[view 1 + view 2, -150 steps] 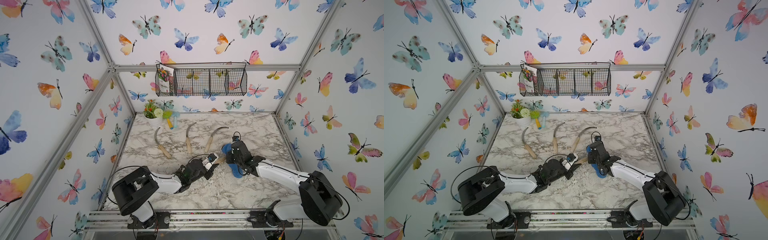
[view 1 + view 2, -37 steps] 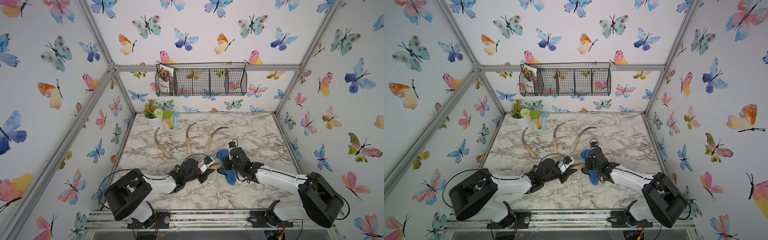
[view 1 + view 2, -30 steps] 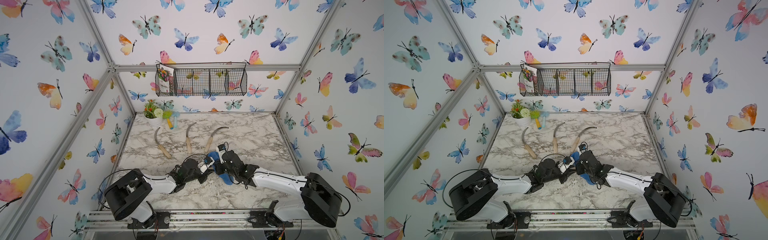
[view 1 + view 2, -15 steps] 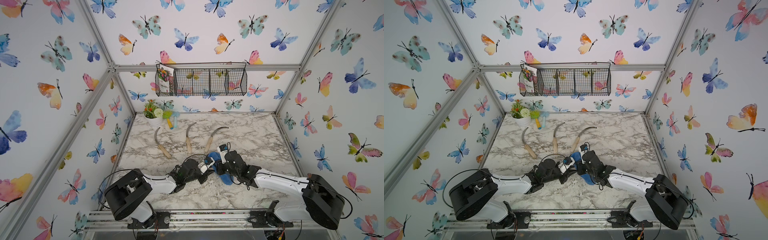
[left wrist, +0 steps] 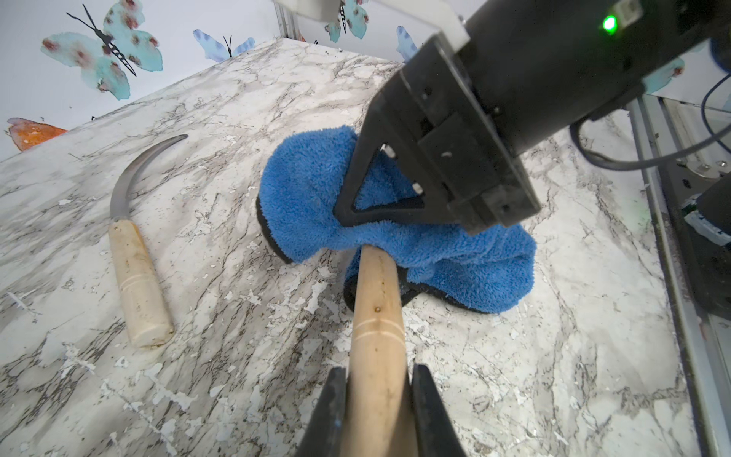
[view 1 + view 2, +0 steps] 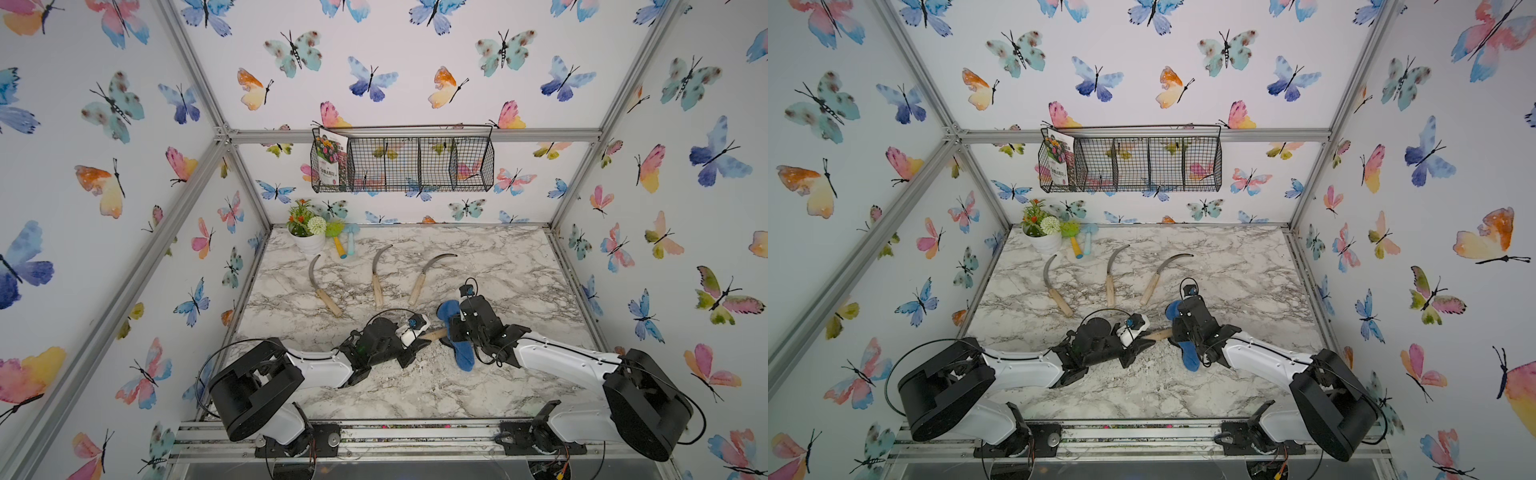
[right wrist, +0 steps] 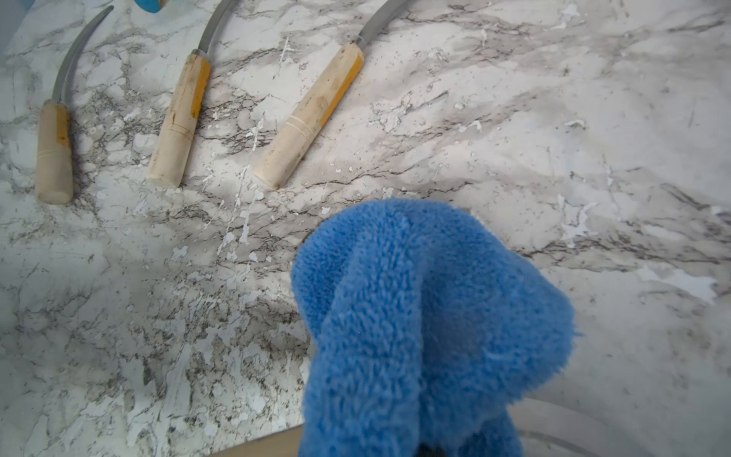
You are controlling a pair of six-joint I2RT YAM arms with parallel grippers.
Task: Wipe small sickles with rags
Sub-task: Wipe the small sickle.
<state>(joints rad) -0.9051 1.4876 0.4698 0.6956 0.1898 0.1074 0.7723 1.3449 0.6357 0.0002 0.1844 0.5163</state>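
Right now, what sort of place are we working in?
Probably a staged garden-shed booth rather than a real one: butterfly-papered walls on a metal frame, a wire basket holding a flower-printed packet, and a potted plant near sickles laid out on the table.

Butterfly-papered walls (image 6: 104, 166) close in three sides within an aluminium frame (image 6: 415, 135). A black wire basket (image 6: 402, 164) hangs above the marble-patterned tabletop (image 6: 498, 266), with a potted plant (image 6: 309, 232) in the corner.
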